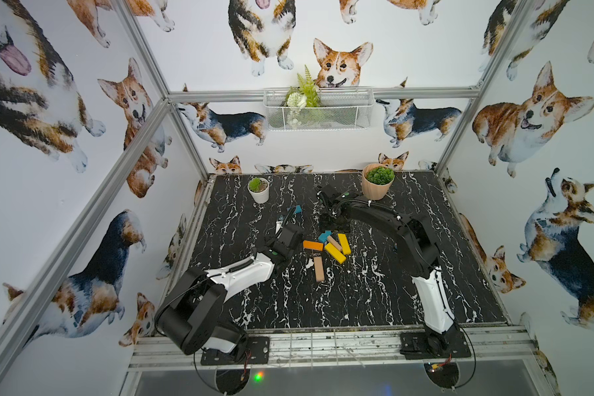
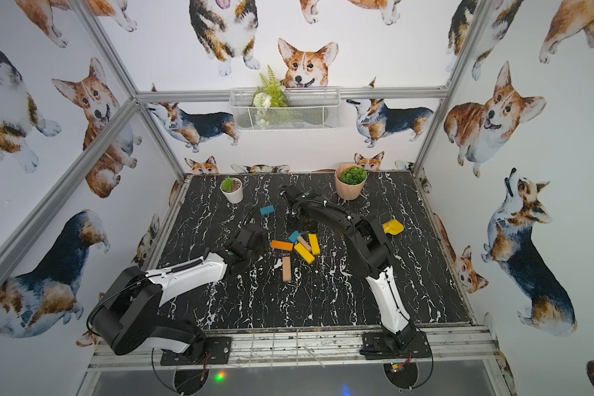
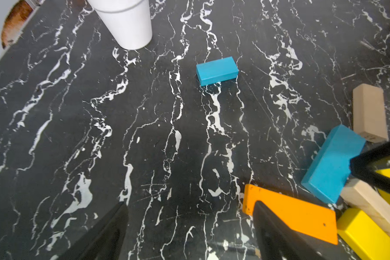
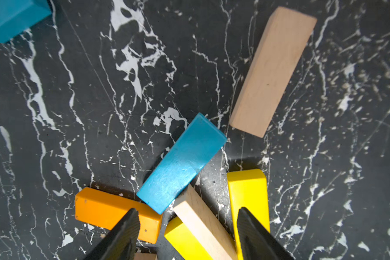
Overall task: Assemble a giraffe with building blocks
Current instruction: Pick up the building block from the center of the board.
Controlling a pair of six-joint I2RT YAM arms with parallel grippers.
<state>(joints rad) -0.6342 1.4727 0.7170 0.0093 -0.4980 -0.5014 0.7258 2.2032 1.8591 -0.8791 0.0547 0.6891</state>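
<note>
Near tan plank: flat on the table, alone, just nearer than the heap
Heap: orange plank, long yellow plank, second yellow plank, middle tan plank and heap teal plank are jumbled, touching and overlapping
Left gripper: fingers wide and empty, one over the orange plank's end
Right gripper: fingers apart over the heap, astride the middle tan plank, clamping nothing
Third tan plank: flat, just beyond the heap
Far teal plank: flat, well apart from the heap
Giraffe: no outline laid yet
Progress: barely begun, sorting and placing nearly all remain
</note>
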